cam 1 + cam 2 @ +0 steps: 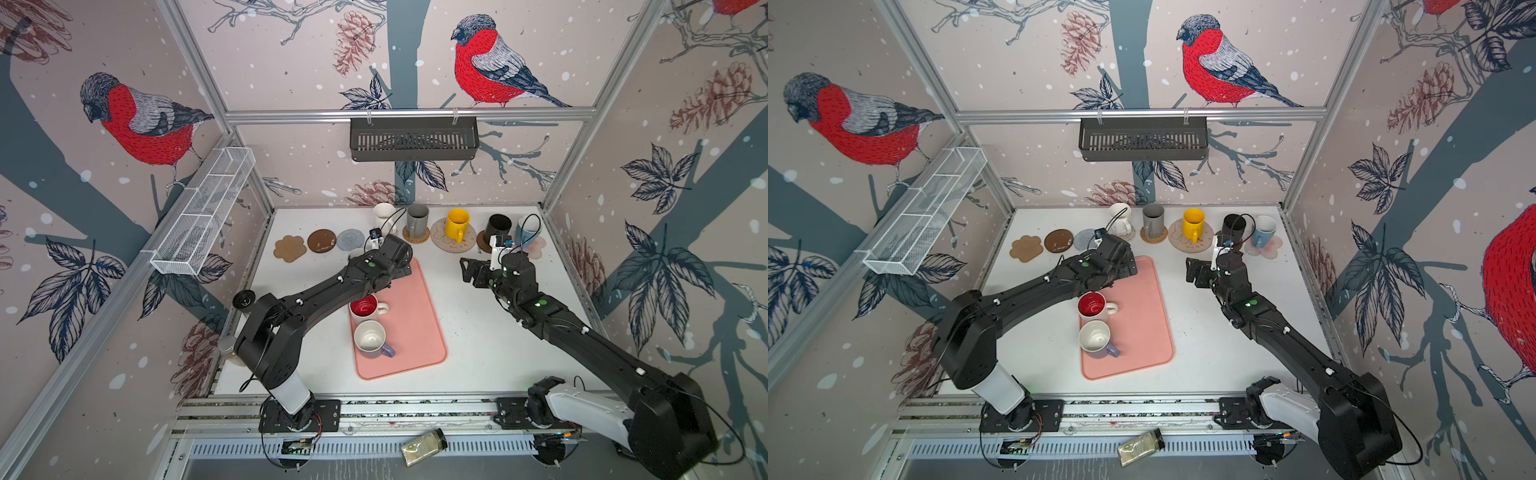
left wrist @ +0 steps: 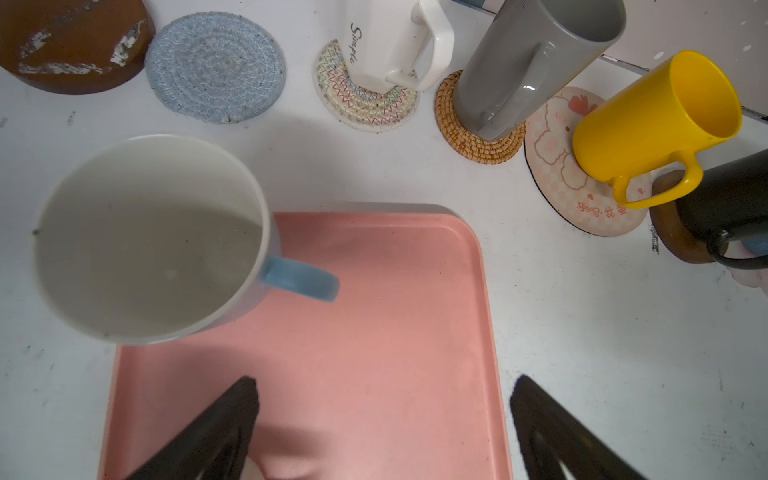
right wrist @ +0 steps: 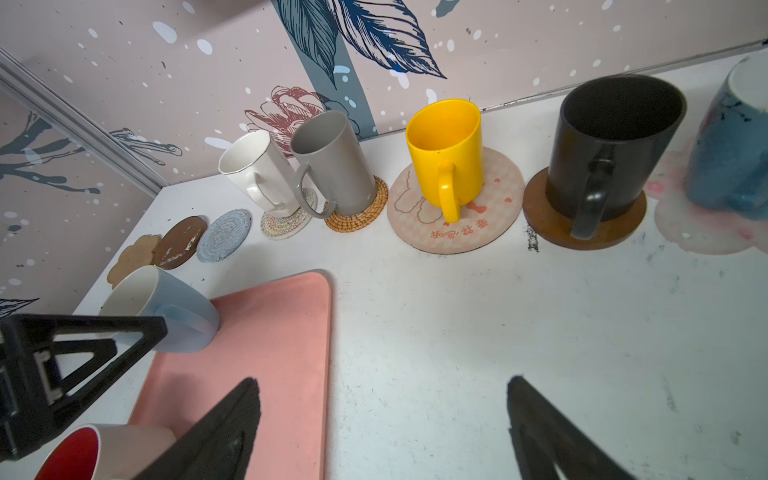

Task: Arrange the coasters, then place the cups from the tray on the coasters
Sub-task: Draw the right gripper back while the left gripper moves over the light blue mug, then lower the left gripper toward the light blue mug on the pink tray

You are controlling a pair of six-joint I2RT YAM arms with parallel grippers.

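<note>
**In both top views.** Tray (image 1: 419, 332) sits mid-worktop and carries the red-lined cup (image 1: 363, 307) and the lavender cup (image 1: 370, 338) on its left side. Along the far edge, the paw coaster (image 1: 289, 248), brown disc (image 1: 321, 240) and blue-grey round (image 1: 350, 240) are all bare. From the white cup (image 1: 382, 212) to the blue cup (image 1: 528, 232), five cups stand on coasters.

**Left wrist view.** Left fingers (image 2: 224, 424) are spread and empty over the tray's far end. The light blue cup (image 2: 149, 237) stands upright at the tray's far left corner; whether it is on the rim or just off it cannot be told.

**Right wrist view.** Right fingers (image 3: 224, 424) are spread and empty over bare worktop right of the tray.

**Step in hand, judged.** Move the light blue cup to the blue-grey round. Grip the wall away from the handle, lift clear of the rim, set it down centred, and keep off the white cup.
</note>
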